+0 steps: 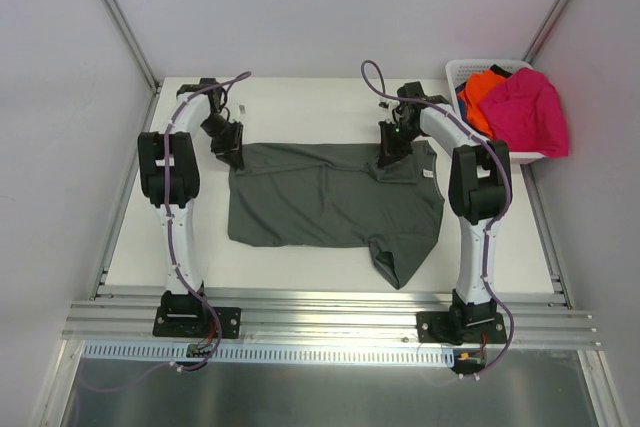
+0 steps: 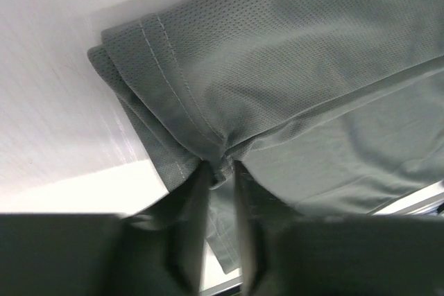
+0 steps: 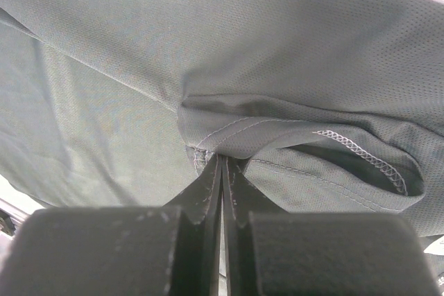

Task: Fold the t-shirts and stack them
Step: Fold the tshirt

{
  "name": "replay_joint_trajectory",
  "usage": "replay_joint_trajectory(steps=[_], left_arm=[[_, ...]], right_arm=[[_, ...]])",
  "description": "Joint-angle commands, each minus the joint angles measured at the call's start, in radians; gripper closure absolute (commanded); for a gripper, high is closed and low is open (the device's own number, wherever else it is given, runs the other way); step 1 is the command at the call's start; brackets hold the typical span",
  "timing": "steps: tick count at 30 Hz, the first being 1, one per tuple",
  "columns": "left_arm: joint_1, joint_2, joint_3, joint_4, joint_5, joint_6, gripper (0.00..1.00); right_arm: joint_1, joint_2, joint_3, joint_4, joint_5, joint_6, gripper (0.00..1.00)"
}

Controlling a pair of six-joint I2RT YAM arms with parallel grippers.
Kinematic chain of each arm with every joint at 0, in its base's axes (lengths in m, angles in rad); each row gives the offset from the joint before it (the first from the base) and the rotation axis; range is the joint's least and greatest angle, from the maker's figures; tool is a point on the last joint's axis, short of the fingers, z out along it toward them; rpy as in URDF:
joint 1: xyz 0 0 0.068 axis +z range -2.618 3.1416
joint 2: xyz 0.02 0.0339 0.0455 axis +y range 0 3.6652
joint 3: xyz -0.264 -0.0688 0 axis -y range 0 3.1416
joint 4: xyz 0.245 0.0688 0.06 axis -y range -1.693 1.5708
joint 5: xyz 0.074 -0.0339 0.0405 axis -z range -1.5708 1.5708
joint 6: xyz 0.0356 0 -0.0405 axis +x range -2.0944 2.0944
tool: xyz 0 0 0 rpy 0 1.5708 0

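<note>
Dark grey-green t-shirt [image 1: 320, 202] lying flat on table [image 1: 300, 97], long axis running left-right between both arms. Left gripper [image 1: 230, 154] pinching far-left hem corner, cloth puckering between fingers [image 2: 198, 192]. Right gripper [image 1: 388, 155] clamping tight on folded-over sleeve. Both hands sitting near far edge, rest of shirt stretching toward arm bases; far edge already folded nearward, grips level. Pink t-shirt [image 1: 530, 112] and orange t-shirt [image 1: 485, 92] lying in basket [image 1: 470, 69], nearer right arm
</note>
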Motion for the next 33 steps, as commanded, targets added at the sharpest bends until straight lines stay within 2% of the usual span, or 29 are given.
replay_joint_trajectory(steps=[1,2,5,19,33], left_arm=[[-0.002,-0.015,0.021,-0.016,0.02,-0.003,0.84],[-0.002,-0.015,0.021,-0.016,0.014,-0.005,0.94],[-0.002,-0.016,0.018,-0.014,0.008,-0.008,1.0],[0.009,-0.021,0.094,-0.013,-0.049,0.003,1.0],[0.015,-0.016,0.168,-0.008,-0.057,0.009,1.0]], right_arm=[[0.005,-0.05,0.008,0.006,-0.003,-0.014,0.99],[0.005,-0.049,0.011,0.006,-0.003,-0.014,1.0],[0.005,-0.047,0.014,0.008,-0.003,-0.015,0.99],[-0.029,-0.11,0.011,-0.015,0.014,-0.042,0.99],[0.017,-0.253,-0.176,-0.044,-0.045,0.017,0.99]])
